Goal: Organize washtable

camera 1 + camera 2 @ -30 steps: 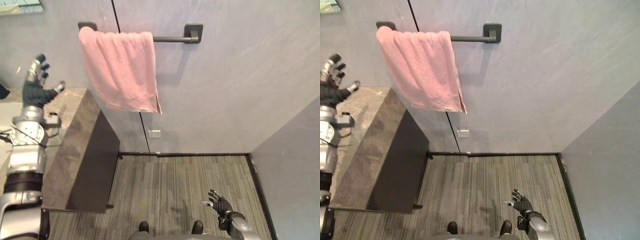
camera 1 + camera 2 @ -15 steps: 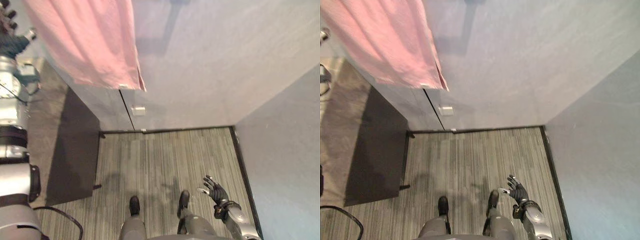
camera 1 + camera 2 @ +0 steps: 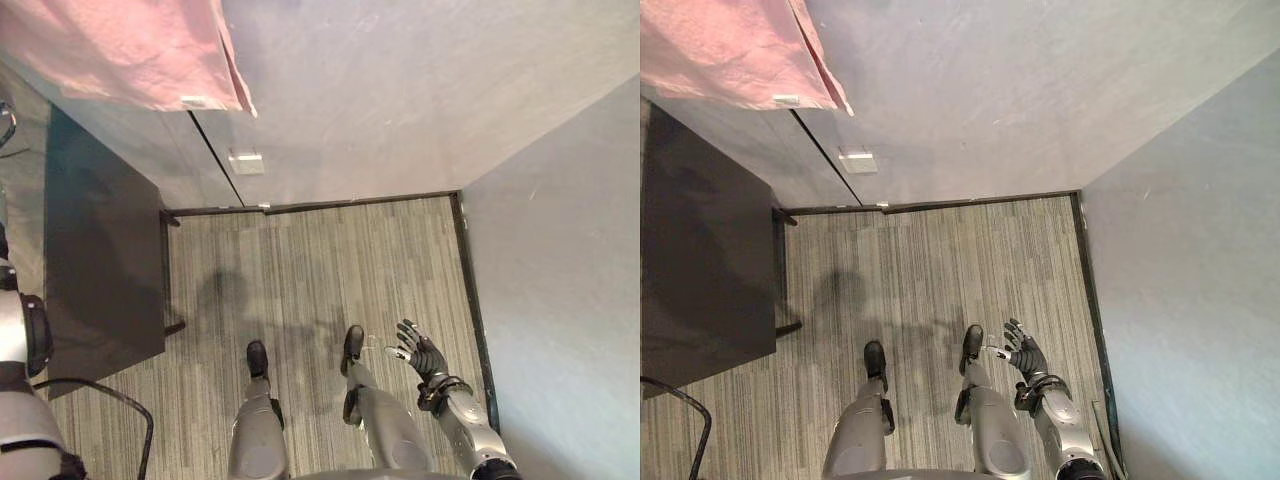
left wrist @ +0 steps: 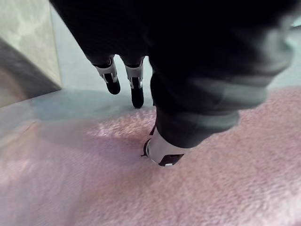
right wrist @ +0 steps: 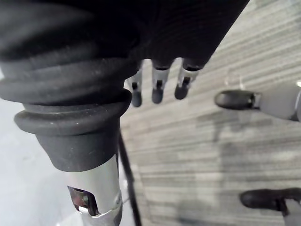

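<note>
A pink towel [image 3: 120,60] hangs against the grey wall, above the far end of the washtable [image 3: 100,260], which has a dark side panel and a stone top. In the left wrist view my left hand [image 4: 162,153] is open, with straight fingers [image 4: 113,81] held just over the pink towel [image 4: 225,188]; I cannot tell if it touches the cloth. My right hand [image 3: 420,352] hangs low at my right side over the floor. It is open and holds nothing, its fingers [image 5: 157,89] spread straight.
Striped grey carpet [image 3: 320,260] runs from the washtable to a second grey wall [image 3: 560,300] on the right. A small white wall plate [image 3: 245,162] sits low on the back wall, below the towel.
The camera has tilted down: towel rail and table top slid up and left out of the picture, and more floor shows. Both hands stay open.
</note>
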{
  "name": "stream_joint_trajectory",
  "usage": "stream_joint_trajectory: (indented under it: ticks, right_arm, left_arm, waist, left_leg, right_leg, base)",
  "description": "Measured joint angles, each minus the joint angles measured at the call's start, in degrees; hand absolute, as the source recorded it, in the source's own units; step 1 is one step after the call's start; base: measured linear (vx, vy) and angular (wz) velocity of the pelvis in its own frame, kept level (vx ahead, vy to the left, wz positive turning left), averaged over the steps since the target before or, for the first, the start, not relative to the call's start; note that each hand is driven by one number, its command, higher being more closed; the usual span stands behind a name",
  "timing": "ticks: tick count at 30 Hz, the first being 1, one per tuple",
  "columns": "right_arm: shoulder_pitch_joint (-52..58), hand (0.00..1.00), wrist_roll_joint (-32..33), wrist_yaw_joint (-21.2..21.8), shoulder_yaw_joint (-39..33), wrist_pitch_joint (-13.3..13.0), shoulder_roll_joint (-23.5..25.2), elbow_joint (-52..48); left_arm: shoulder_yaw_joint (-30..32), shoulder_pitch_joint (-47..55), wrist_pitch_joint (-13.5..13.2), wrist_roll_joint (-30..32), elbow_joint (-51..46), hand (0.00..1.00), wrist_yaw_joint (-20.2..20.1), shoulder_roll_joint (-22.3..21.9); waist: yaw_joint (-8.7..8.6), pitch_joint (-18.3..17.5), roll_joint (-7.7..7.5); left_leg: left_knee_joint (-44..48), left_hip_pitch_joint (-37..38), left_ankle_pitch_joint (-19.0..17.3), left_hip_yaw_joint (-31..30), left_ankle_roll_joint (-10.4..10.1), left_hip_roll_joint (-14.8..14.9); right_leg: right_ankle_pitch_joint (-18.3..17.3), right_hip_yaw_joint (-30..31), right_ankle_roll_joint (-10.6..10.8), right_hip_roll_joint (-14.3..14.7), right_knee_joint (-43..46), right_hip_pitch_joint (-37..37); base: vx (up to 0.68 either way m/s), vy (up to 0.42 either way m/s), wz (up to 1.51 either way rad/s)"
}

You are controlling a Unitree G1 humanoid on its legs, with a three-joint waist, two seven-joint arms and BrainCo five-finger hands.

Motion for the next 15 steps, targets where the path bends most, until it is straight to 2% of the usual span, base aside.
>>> stream_joint_trajectory:
  ticks: [5,10,11,15]
  right_arm:
    - [-0.2,0.00,0.4,0.0,0.0,0.0,0.0,0.1]
    - [-0.4,0.00,0.3,0.0,0.0,0.0,-0.2,0.0]
    - [-0.4,0.00,0.3,0.0,0.0,0.0,-0.3,0.0]
    - [-0.6,0.00,0.3,0.0,0.0,0.0,-0.6,-0.1]
  left_arm:
    - [0.5,0.0,0.2,0.0,0.2,0.00,-0.2,-0.5]
    - [0.5,0.1,0.6,0.1,0.2,0.00,-0.4,-0.7]
    - [0.4,0.1,0.6,0.0,0.2,1.00,-0.5,-0.9]
    - [-0.3,0.1,0.9,0.1,0.1,1.00,-1.9,-1.0]
  waist:
    - [-0.96,0.4,-0.31]
    - [-0.84,0.4,-0.31]
    - [-0.83,0.4,-0.31]
    - [-0.92,0.4,-0.30]
  left_leg:
    - [0.0,0.0,0.2,0.2,0.1,-0.1]
    - [0.0,0.2,0.2,0.6,0.1,-0.1]
    - [0.0,0.3,0.2,0.7,0.1,-0.1]
    - [0.2,0.5,0.2,0.8,0.1,-0.1]
  right_leg:
    - [0.1,0.1,0.0,-0.1,0.0,0.0]
    - [0.3,0.5,0.1,-0.1,0.0,0.0]
    - [0.4,0.6,0.1,-0.1,0.0,0.0]
    - [0.5,0.8,0.0,-0.1,0.0,0.1]
  base:
    - [0.00,0.000,0.00]
    - [0.01,0.011,-0.02]
    - [0.01,0.023,-0.03]
    - [0.00,0.004,-0.01]
